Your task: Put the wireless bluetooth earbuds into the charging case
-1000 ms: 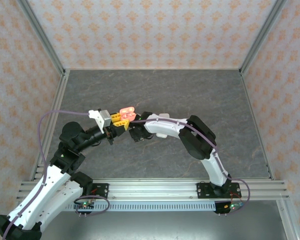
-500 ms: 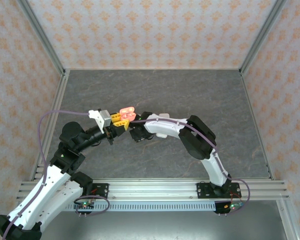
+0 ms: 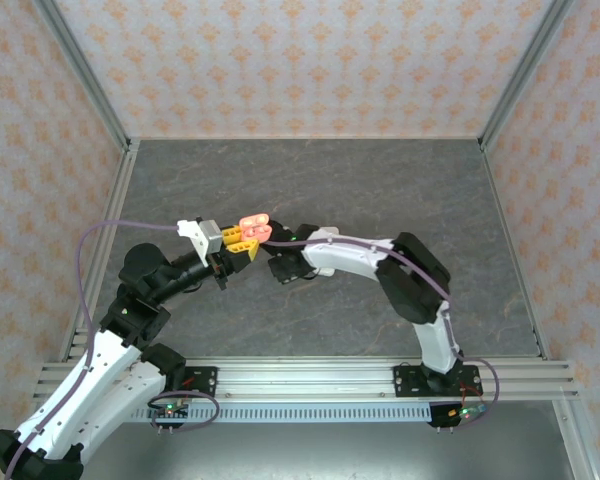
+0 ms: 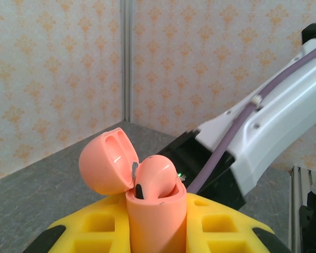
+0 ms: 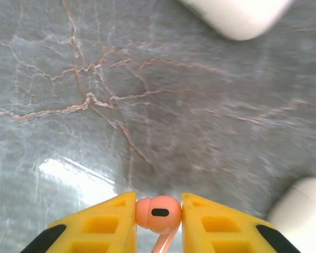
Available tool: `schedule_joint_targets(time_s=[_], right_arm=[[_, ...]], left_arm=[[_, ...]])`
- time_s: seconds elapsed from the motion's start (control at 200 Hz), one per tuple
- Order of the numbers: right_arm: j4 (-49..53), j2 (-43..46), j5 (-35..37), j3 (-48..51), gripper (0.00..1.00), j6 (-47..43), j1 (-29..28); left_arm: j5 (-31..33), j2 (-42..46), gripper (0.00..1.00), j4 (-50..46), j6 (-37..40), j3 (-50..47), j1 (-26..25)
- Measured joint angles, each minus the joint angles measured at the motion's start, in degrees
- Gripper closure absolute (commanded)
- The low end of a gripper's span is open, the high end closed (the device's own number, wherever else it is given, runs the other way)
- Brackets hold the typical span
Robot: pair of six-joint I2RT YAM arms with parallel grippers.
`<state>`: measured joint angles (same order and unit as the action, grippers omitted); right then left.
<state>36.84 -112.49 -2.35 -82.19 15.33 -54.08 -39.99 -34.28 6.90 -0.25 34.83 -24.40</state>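
Coral earbud (image 5: 159,213) pinched in right gripper (image 5: 158,204), grey veined counter (image 5: 147,105) below. Left gripper (image 4: 157,216) clamps open-lidded coral case (image 4: 147,182), patterned walls (image 4: 52,79) and metal post (image 4: 126,58) behind.

The tabletop (image 3: 380,180) was dark grey, stone-patterned with pale and rust-coloured veins, with metal rails (image 3: 120,180) along its edges and two blurred white rounded things (image 5: 237,16) seen against it.

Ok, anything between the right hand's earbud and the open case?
Nothing visible does. The case in the left hand has its lid swung back. A seated earbud already fills part of its mouth; the right hand grips the held earbud.
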Motion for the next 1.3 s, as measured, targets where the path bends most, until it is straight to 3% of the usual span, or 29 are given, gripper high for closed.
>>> schedule_joint_targets(time_s=[0.37, 0.555, 0.856, 1.301], right_arm=[[-12.5, 33.9, 2.6, 11.4, 0.76, -0.9, 3.9], [-19.6, 44.1, 1.9, 13.3, 0.76, -2.3, 3.4], [-28.8, 46.3, -0.7, 13.7, 0.76, -6.7, -1.8], [-30.4, 41.5, -0.7, 13.9, 0.76, -8.6, -2.3]], left_arm=[[1.6, -4.4, 1.0, 8.1, -5.0, -2.0, -0.4], [2.1, -8.3, 1.0, 11.9, -7.3, -3.1, -1.3], [3.4, -14.7, 1.0, 18.1, -9.3, -3.1, -4.8], [6.0, -15.7, 1.0, 20.0, -10.3, -3.1, -6.0]])
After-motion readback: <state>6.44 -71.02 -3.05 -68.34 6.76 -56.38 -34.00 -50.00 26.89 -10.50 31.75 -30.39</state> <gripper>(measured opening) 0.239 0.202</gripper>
